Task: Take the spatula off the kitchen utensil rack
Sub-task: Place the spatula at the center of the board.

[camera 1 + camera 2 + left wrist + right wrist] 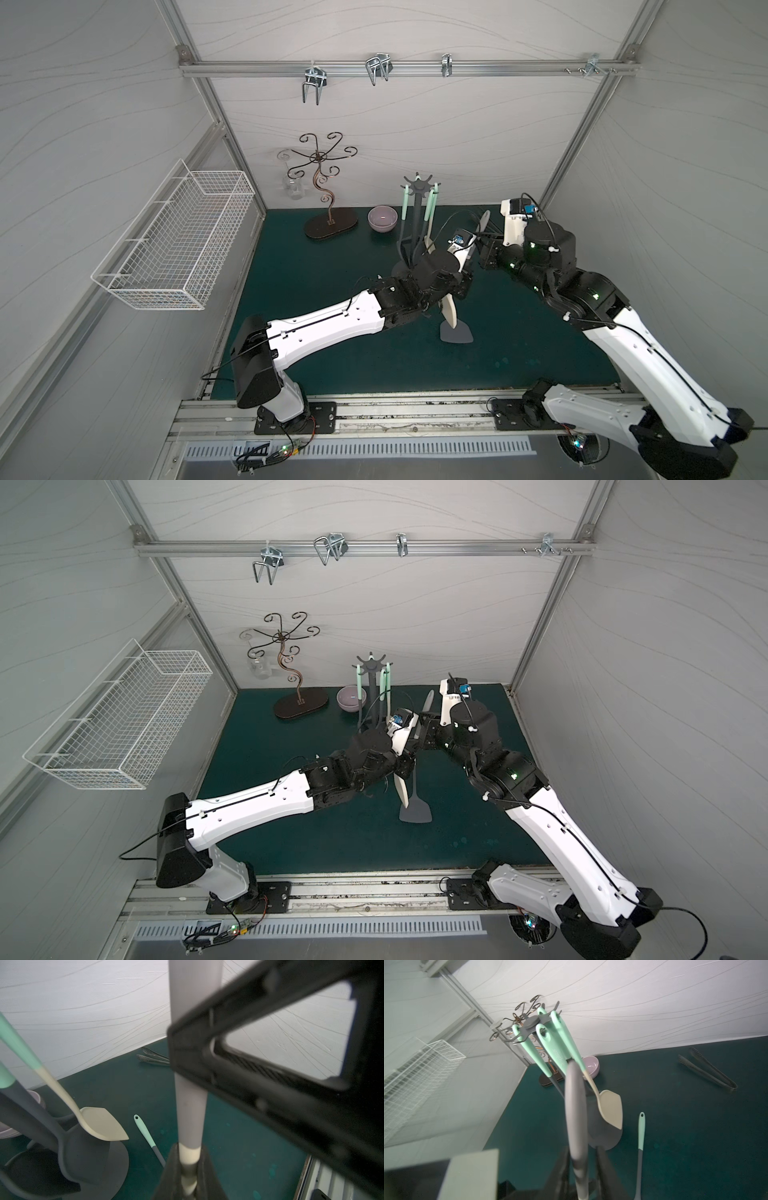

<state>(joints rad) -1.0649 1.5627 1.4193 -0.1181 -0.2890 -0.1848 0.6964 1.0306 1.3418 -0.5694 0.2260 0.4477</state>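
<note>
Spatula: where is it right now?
In both top views the spatula hangs mid-table, just in front of the kitchen utensil rack, clamped in the left gripper with the right gripper at its handle end, blade down.

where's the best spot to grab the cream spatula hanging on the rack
Grip the cream spatula on its mint handle, midway below the rack's crown. It hangs near upright on the right arm's side, so come in level from there, jaws across the narrow handle, clear of the neighbouring handles.

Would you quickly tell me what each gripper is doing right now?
Left gripper: closed on the spatula.
Right gripper: open, fingers either side of its handle.
</note>
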